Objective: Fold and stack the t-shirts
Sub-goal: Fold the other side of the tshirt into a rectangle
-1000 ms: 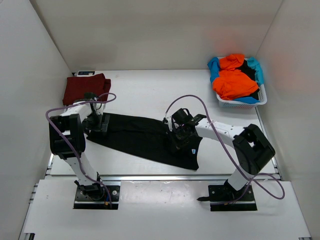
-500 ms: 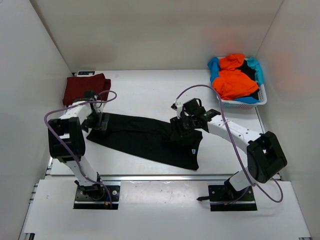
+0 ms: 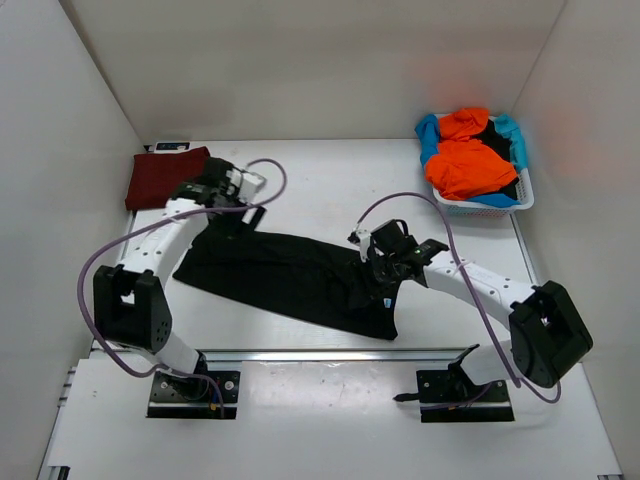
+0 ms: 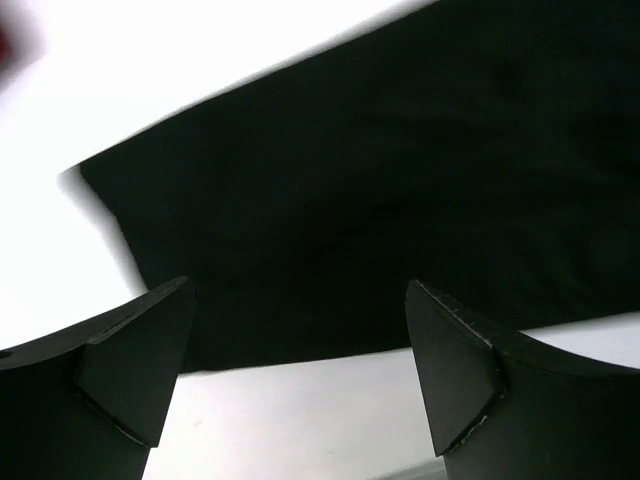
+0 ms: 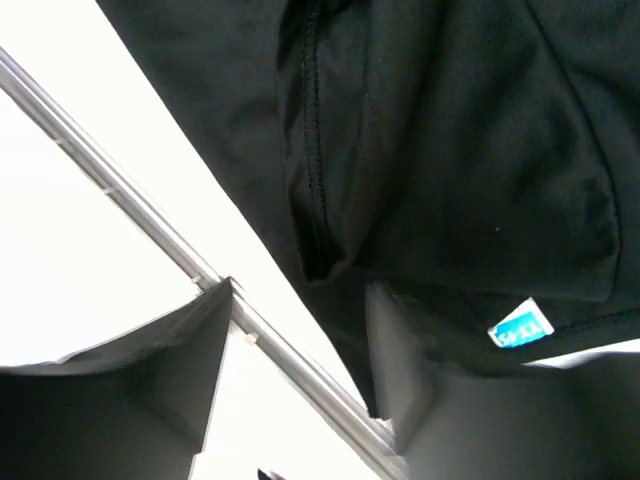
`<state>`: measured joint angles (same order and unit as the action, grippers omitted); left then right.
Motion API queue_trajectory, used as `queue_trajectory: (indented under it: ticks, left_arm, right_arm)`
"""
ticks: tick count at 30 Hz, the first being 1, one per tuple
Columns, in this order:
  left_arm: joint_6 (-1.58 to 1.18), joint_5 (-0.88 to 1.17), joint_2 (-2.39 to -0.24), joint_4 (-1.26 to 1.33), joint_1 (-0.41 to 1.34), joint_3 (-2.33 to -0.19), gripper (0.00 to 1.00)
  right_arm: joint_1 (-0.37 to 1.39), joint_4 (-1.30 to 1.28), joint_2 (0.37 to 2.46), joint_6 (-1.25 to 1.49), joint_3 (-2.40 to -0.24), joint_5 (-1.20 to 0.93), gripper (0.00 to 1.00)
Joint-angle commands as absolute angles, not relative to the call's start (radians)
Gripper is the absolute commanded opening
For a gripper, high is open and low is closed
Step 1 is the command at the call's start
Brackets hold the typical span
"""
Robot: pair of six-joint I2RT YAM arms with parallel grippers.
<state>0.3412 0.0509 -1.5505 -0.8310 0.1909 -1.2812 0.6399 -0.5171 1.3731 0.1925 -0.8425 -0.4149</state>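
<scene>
Bearing unreadable blue label (image 5: 521, 327), black t-shirt (image 3: 290, 275)

I see a white table (image 3: 330, 190) boxed in by plain white panels: a back wall (image 3: 300, 70) beyond its far edge, a left wall (image 3: 50, 200) and a right wall (image 3: 590, 180) at its sides. A metal rail (image 3: 300, 353) lines its near edge. The light is bright and even.

place: robot lab cell | cue: white walls (image 3: 300, 60), white table (image 3: 320, 180)
</scene>
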Motion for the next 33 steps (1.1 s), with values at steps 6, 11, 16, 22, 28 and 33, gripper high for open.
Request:
queue_trajectory:
  ticks: [6, 11, 16, 22, 28, 33]
  left_arm:
    - [0.367, 0.207, -1.578, -0.904, 0.380, -1.279, 0.98]
    - [0.266, 0.004, -1.562, -0.778, 0.292, -1.207, 0.98]
    - [0.126, -0.169, -1.643, -0.768, 0.048, -1.212, 0.99]
    - [0.112, -0.216, -1.729, -0.707, -0.066, -1.207, 0.99]
    - [0.104, -0.253, -1.853, -0.747, -0.087, -1.267, 0.98]
    - [0.132, -0.222, -1.908, -0.755, -0.094, -1.262, 0.93]
  right_arm:
    - [0.577, -0.394, 1.247, 0.300, -0.804, -0.434, 0.60]
    - [0.468, -0.402, 1.213, 0.393, -0.732, -0.332, 0.01]
    - [0.393, -0.466, 1.316, 0.431, -0.755, -0.298, 0.42]
    - [0.319, -0.482, 1.442, 0.471, -0.813, -0.255, 0.73]
    - [0.307, -0.514, 1.572, 0.417, -0.899, -0.241, 0.57]
    - [0.316, -0.525, 1.672, 0.403, -0.974, -0.256, 0.21]
